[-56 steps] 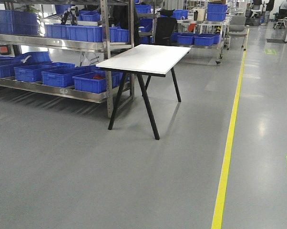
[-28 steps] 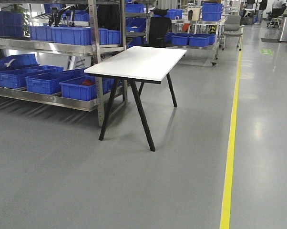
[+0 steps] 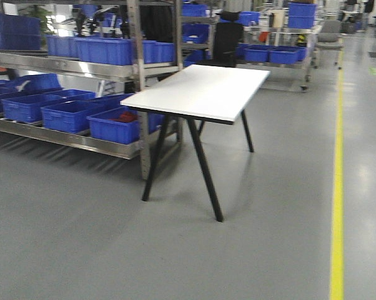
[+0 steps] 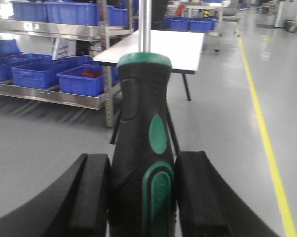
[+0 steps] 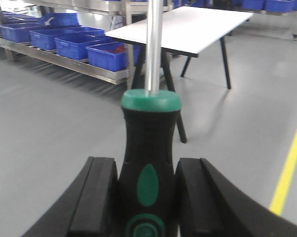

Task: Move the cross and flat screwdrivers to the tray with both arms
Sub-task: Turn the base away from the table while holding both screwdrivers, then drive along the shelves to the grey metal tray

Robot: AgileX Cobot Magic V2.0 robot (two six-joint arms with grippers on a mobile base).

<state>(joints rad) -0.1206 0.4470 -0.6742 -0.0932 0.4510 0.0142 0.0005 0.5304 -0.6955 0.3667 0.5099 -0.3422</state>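
In the left wrist view a screwdriver (image 4: 143, 148) with a black-and-green handle stands between the black fingers (image 4: 92, 192); my left gripper (image 4: 143, 197) is shut on its handle, and the silver shaft points up out of the frame. In the right wrist view a second screwdriver (image 5: 149, 163) of the same kind is clamped the same way, with my right gripper (image 5: 147, 197) shut on its handle. Which one is cross and which flat cannot be told, as both tips are out of view. The tray is out of view. Neither gripper shows in the front view.
A white table (image 3: 200, 90) on black legs stands ahead on the grey floor. Left of it runs a steel rack (image 3: 69, 62) holding several blue bins (image 3: 119, 124). A yellow floor line (image 3: 336, 187) runs along the right. More bins and a black chair (image 3: 227, 37) stand behind.
The front view has shifted: the table now looks larger and sits further right in the frame than half a second ago. No earlier wrist frames are given.
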